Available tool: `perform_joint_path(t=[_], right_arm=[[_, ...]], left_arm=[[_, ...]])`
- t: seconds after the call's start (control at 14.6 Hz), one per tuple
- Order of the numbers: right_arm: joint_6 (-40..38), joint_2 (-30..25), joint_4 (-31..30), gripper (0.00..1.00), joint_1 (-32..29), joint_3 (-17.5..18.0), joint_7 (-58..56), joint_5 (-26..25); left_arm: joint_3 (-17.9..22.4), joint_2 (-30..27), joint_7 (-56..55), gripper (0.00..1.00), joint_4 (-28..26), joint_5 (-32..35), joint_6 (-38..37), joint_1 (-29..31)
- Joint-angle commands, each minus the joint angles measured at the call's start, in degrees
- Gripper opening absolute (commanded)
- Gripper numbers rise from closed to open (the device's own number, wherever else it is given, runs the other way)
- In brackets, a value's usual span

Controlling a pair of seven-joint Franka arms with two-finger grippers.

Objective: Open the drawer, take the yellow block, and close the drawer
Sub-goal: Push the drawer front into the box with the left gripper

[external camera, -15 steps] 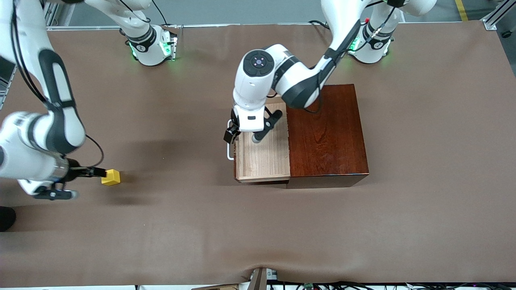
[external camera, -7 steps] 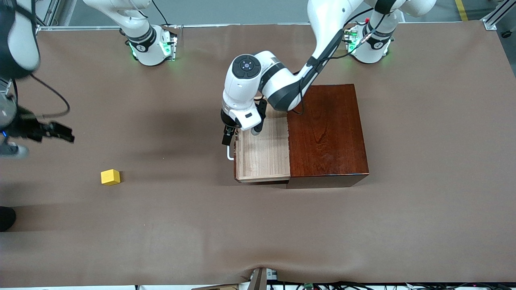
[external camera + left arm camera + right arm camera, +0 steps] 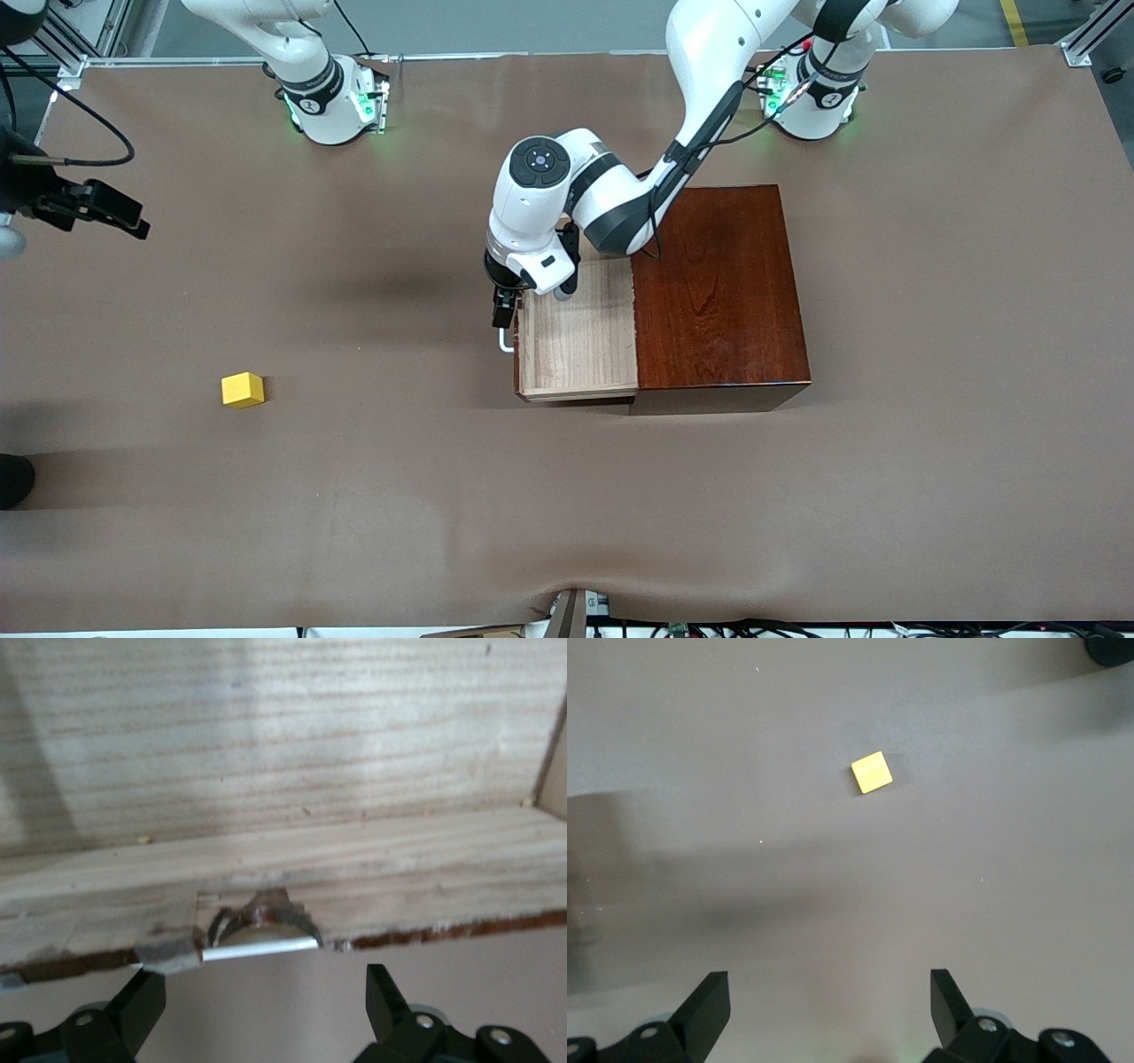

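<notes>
Your yellow block lies out on the tabletop, so only shutting the drawer remains: left gripper open at its handle, right gripper open, up over the tabletop.

The left tool hangs at the front of the pulled-out drawer, its two fingers spread apart with the white handle between them, seemingly untouched. Just above the tool's fingertips in its own camera stands the drawer's front wall; past that wall the pale tray floor lies bare. The reddish-brown box blocks the way on the tray's inner side. The right tool is raised above the right arm's end of the counter, fingers wide apart. Bare counter lies below it, with only the yellow block standing alone, well apart from the box.
</notes>
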Motion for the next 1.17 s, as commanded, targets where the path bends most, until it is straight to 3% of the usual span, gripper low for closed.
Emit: perform_joint_path(t=[0.0,0.27,0.48,1.1], right_arm=[[-0.7,0.1,1.5,1.00,0.2,0.2,1.0,-1.2],[-0.5,0.2,1.6,1.00,-0.1,0.2,0.9,-1.0],[-0.5,0.2,1.8,1.00,-0.2,0.2,0.3,-1.2],[-0.3,0.3,1.8,1.00,-0.2,0.1,-4.6,-1.4]], left_arm=[[1.5,0.5,-1.4,1.00,1.4,-0.3,-4.2,-0.6],[2.0,-0.2,-1.4,1.00,1.5,-0.4,-11.9,-0.3],[4.5,-0.5,-1.4,1.00,1.7,-0.2,-16.3,-0.9],[5.2,-2.9,-1.3,1.00,1.7,13.0,-27.5,-0.9]])
